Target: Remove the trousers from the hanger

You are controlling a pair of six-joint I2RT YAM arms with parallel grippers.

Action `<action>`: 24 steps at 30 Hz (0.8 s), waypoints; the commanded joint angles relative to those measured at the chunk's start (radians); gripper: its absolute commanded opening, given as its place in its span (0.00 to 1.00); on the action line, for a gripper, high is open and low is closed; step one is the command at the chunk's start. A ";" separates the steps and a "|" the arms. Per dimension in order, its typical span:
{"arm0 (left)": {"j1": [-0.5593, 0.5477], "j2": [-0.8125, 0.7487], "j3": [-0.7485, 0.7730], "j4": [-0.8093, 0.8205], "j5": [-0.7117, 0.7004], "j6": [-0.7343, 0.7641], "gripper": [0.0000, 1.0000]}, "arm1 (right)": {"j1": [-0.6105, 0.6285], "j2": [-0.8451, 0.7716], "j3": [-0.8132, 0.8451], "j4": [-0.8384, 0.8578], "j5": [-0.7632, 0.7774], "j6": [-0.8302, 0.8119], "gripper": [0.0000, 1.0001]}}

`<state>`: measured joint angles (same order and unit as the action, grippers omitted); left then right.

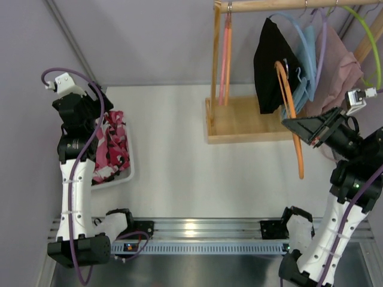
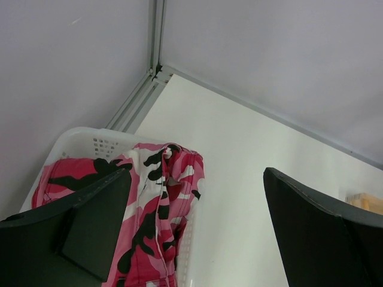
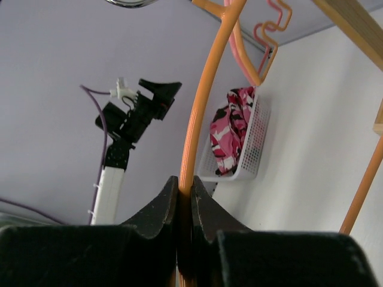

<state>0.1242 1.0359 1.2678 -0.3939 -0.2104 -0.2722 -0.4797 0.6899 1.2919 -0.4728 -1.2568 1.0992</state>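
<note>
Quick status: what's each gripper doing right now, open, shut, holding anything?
Left gripper: jaws open, holding nothing.
Right gripper: jaws shut on the orange hanger.

Camo trousers (image 1: 114, 146): pink, white, black blotches. Basket (image 1: 119, 178): white. Black trousers (image 1: 270, 66): plain. Orange hanger (image 1: 297, 143), blue hanger (image 1: 303, 45), green hanger (image 1: 374, 45). Rack (image 1: 239, 124): pale wood. Table (image 1: 179, 155): white.

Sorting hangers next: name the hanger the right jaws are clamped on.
The orange hanger, pinched between the shut right jaws. The pink hanger and green hanger hang on the wooden rail, ungripped.
</note>
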 commanded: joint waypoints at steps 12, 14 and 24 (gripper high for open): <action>-0.001 -0.002 0.067 0.021 0.017 -0.035 0.98 | 0.347 0.296 0.225 0.340 0.327 0.076 0.00; -0.001 -0.005 0.068 0.023 0.013 -0.030 0.98 | 0.432 0.353 0.286 0.283 0.379 0.024 0.00; -0.001 -0.028 0.071 0.023 -0.003 -0.007 0.98 | 0.543 0.569 0.444 0.326 0.571 0.014 0.00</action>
<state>0.1242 1.0359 1.2999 -0.3981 -0.2031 -0.2852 0.0181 1.2243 1.6527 -0.2295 -0.7624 1.1435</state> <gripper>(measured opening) 0.983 0.076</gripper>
